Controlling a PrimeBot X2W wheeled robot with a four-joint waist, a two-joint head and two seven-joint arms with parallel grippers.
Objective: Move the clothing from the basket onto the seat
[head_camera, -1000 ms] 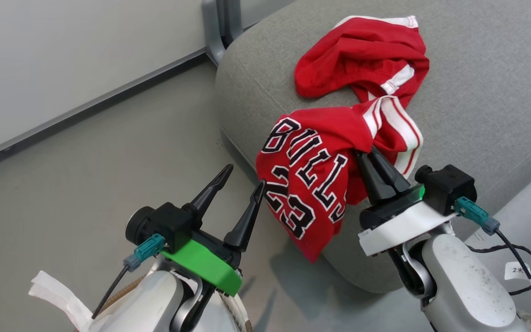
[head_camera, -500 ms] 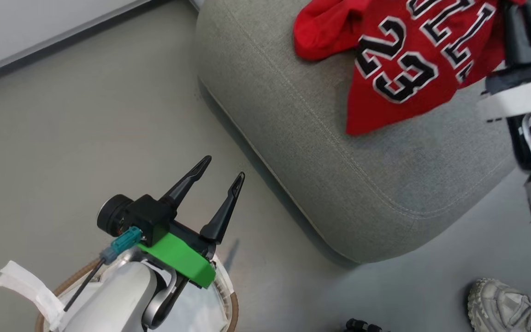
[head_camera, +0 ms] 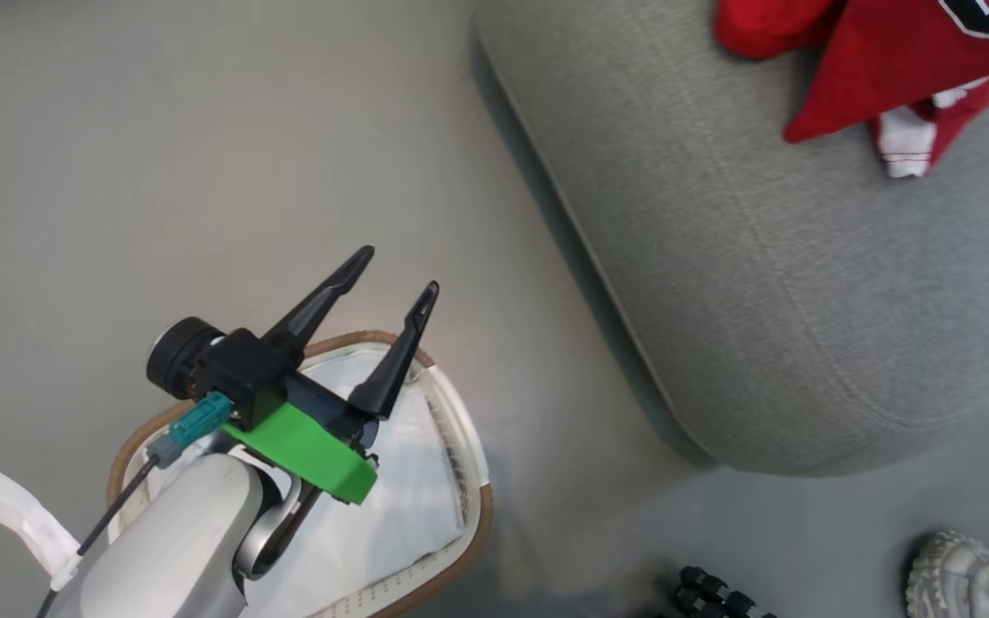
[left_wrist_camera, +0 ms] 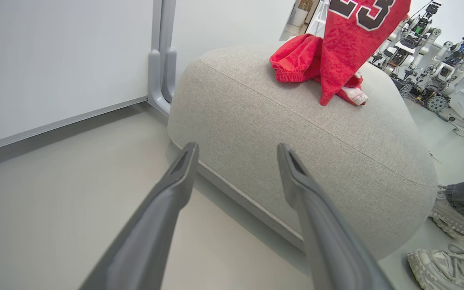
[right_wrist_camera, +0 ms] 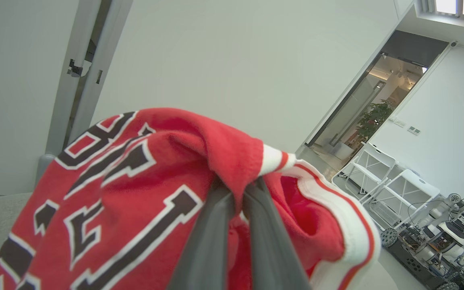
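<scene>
My right tool [right_wrist_camera: 238, 185] has its 2 dark fingers pressed together, pinching a bunched fold of the red jersey [right_wrist_camera: 115, 189] just by its white-striped trim. The jersey drapes over and around the fingers, with its black-and-white lettering spread to the left in the right wrist view. In the left wrist view it hangs in a long point with the 23 at the top. Its lowest corner comes down to the grey seat [left_wrist_camera: 296, 121], and I cannot tell whether it touches. Just beside that corner the red shorts [left_wrist_camera: 296, 60] lie crumpled on the seat, well in from the stitched seam.

My left tool [head_camera: 399, 269] has its fingers spread wide with nothing between them. It hovers above the oval basket [head_camera: 482, 515], tips pointing toward the seat. Inside the brown woven rim lies the white fabric lining [head_camera: 400, 481]. The basket stands on the grey floor [head_camera: 117, 172], near the seat's rounded corner but apart from it.

At the lower right of the head view, a person's pale shoe [head_camera: 967, 575] rests on the floor beside the seat.
</scene>
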